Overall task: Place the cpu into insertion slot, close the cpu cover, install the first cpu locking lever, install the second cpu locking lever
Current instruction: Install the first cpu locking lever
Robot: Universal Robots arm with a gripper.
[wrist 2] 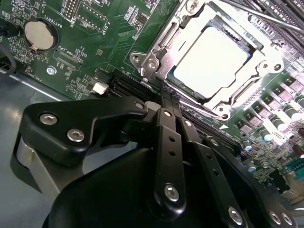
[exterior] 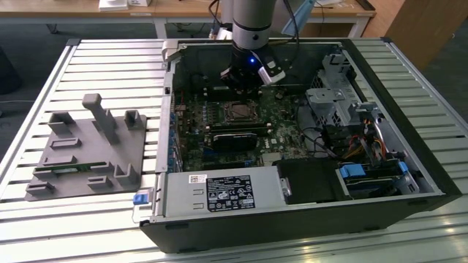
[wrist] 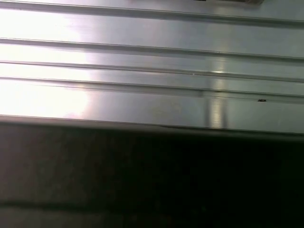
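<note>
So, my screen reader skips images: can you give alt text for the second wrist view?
A silvery cpu sits in its socket under a metal cover frame on a green circuit board. The black gripper hangs just beside the socket's edge.

You see the cpu (wrist 2: pixel 216 59) with its smooth, bright metal top, framed by the shiny metal cpu cover (wrist 2: pixel 161 45). Your gripper (wrist 2: pixel 167 105) is matt black with bright screw heads. The table (exterior: pixel 109 55) is ribbed, glossy metal.

The exterior view looks down from above onto the open computer case (exterior: pixel 292 164); the second wrist view sits close over its motherboard (wrist 2: pixel 85 42); the first wrist view perhaps faces ribbed metal.
</note>
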